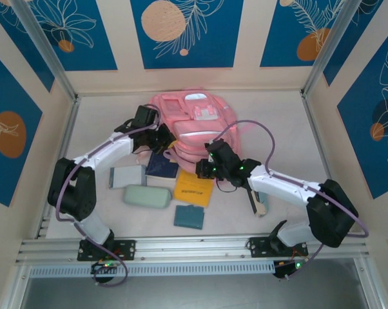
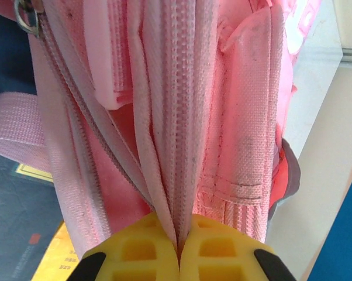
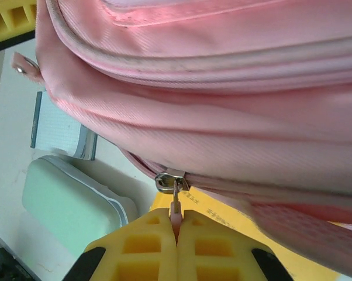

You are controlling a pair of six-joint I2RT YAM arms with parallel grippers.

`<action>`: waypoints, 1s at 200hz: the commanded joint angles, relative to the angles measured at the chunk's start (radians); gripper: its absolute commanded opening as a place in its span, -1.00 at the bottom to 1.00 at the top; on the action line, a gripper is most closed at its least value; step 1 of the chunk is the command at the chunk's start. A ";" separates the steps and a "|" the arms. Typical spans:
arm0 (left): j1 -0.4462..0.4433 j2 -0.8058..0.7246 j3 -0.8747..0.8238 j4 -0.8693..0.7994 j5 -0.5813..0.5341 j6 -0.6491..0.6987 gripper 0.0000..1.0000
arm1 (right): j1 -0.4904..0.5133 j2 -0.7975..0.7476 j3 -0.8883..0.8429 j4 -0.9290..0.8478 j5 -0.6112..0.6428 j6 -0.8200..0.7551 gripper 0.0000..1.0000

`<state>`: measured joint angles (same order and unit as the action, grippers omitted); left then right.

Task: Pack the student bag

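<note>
The pink student bag [image 1: 194, 122] lies at the back middle of the table. My left gripper [image 1: 170, 143] is at its near left edge. In the left wrist view its yellow fingers [image 2: 179, 234] are shut on a fold of the bag's pale zipper band [image 2: 176, 117]. My right gripper [image 1: 203, 168] is at the bag's near edge. In the right wrist view it [image 3: 176, 219] is shut on the pink zipper pull hanging from the metal slider [image 3: 171, 180] under the bag [image 3: 223, 88].
In front of the bag lie a dark blue book [image 1: 162, 165], a grey-blue notebook [image 1: 127, 176], a mint green case [image 1: 147, 196], a yellow booklet [image 1: 194, 187] and a teal notebook [image 1: 189, 217]. A small pale item [image 1: 261, 203] lies by the right arm.
</note>
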<state>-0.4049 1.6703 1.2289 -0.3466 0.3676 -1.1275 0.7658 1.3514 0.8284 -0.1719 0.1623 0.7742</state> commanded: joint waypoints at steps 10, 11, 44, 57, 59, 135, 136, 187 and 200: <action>0.044 -0.048 0.068 -0.037 -0.010 0.054 -1.00 | -0.056 -0.102 -0.051 -0.128 0.044 -0.070 -1.00; 0.046 -0.047 0.068 -0.038 -0.009 0.056 -1.00 | -0.058 -0.105 -0.053 -0.129 0.044 -0.073 -1.00; 0.054 -0.045 0.119 -0.089 -0.005 0.106 -1.00 | -0.149 -0.160 -0.099 -0.182 0.046 -0.090 -1.00; 0.056 -0.041 0.149 -0.117 -0.006 0.136 -1.00 | -0.173 -0.179 -0.125 -0.174 0.058 -0.076 -1.00; 0.057 -0.042 0.154 -0.122 -0.006 0.140 -1.00 | -0.175 -0.182 -0.129 -0.168 0.051 -0.074 -1.00; 0.058 -0.006 0.452 -0.329 0.054 0.339 -0.97 | 0.029 -0.192 0.093 -0.019 -0.159 -0.213 -1.00; 0.058 -0.007 0.455 -0.332 0.053 0.340 -0.95 | 0.031 -0.192 0.097 -0.019 -0.158 -0.211 -1.00; 0.100 -0.078 0.421 -0.465 -0.003 0.343 0.21 | 0.190 -0.063 0.217 -0.019 0.020 -0.138 -1.00; 0.113 -0.127 0.379 -0.503 -0.035 0.333 0.33 | 0.206 -0.017 0.207 0.022 0.032 -0.101 -1.00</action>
<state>-0.3183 1.6421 1.6592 -0.7547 0.3702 -0.7971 0.9260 1.2625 1.0183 -0.2146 0.1299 0.6231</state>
